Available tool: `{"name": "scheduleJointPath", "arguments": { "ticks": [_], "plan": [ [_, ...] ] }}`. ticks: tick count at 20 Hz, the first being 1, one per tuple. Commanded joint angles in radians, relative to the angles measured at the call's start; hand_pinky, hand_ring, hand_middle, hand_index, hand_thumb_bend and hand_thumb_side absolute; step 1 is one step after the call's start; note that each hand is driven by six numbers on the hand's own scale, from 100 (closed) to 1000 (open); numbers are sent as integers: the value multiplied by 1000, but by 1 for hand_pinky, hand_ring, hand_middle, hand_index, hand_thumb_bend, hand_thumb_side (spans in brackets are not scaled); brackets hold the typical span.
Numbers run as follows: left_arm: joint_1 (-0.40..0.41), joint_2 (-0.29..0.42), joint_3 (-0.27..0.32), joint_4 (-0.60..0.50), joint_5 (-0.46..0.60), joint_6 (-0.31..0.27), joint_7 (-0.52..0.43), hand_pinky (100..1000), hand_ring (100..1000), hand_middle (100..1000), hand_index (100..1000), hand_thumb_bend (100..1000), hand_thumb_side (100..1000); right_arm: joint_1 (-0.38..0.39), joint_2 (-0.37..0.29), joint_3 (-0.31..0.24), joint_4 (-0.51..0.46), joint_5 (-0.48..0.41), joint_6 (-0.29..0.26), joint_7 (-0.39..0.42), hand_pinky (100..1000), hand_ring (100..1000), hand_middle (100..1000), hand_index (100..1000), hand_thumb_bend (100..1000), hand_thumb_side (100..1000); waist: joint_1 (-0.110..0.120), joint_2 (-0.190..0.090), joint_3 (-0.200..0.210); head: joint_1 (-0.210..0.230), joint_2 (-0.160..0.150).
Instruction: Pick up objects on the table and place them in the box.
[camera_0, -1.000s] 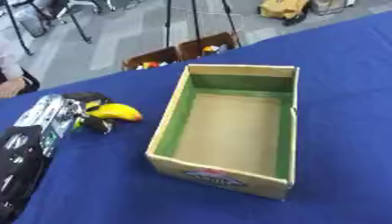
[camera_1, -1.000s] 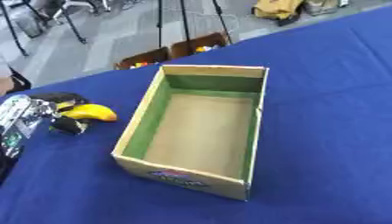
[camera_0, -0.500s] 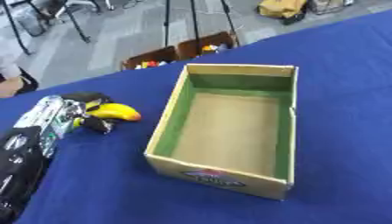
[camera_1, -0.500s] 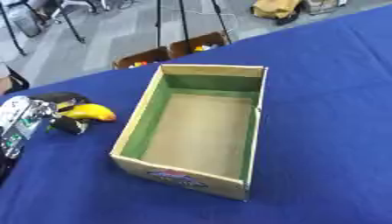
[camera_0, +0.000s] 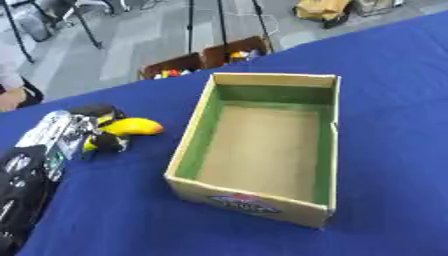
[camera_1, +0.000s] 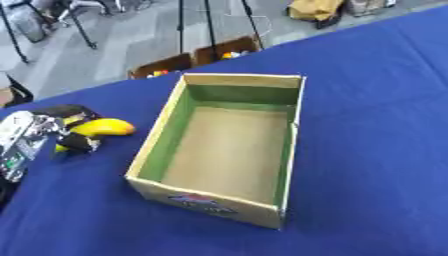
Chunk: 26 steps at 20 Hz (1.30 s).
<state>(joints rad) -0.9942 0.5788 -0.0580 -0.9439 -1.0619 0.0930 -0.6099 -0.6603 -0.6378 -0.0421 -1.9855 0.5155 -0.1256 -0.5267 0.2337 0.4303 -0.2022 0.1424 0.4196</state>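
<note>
We see the black-and-silver left hand (camera_0: 83, 131) with open fingers round a yellow banana-shaped object (camera_0: 131, 127), left of the open green-lined cardboard box (camera_0: 188, 145) on the blue-clothed table (camera_0: 394, 90).

Box (camera_1: 229, 150): open cardboard, green inner walls, middle of the table (camera_1: 367, 100).
Banana (camera_1: 101, 127): yellow, near the table's left edge.
Left hand (camera_1: 63, 131): black fingers open round the banana.

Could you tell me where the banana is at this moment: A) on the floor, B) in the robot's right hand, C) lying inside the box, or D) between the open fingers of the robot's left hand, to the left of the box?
D: the left hand has its open fingers round the banana, left of the empty box.
</note>
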Motion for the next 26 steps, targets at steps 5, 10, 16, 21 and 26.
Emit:
{"name": "scheduleJointPath", "arguments": {
  "ticks": [5, 10, 16, 21, 26],
  "plan": [
    [-12, 39, 8, -6, 9, 5, 2, 728, 843, 915, 924, 100, 393, -12, -28, -7, -14, -8, 0, -6, 714, 868, 804, 915, 100, 1000, -8, -22, 2, 1, -9],
    [-10, 40, 9, -10, 10, 14, 33, 621, 770, 835, 834, 100, 419, -10, -27, -10, -14, -8, 0, -10, 714, 868, 805, 915, 100, 1000, -8, -26, 1, -2, -8],
    [-5, 39, 9, -3, 14, 18, 67, 593, 747, 802, 783, 100, 428, -9, -27, -12, -14, -6, 0, -14, 714, 868, 805, 915, 100, 1000, -8, -29, -1, -1, -11],
    [-2, 38, 8, -1, 16, 20, 87, 566, 725, 771, 756, 100, 426, -8, -26, -12, -14, -7, 0, -15, 715, 868, 805, 915, 100, 1000, -8, -29, -1, -2, -11],
    [-3, 39, 7, 1, 16, 24, 104, 551, 714, 767, 755, 100, 414, -7, -24, -13, -14, -7, 1, -16, 715, 868, 805, 916, 100, 1000, -11, -32, 2, -3, -7]
  ]
}}
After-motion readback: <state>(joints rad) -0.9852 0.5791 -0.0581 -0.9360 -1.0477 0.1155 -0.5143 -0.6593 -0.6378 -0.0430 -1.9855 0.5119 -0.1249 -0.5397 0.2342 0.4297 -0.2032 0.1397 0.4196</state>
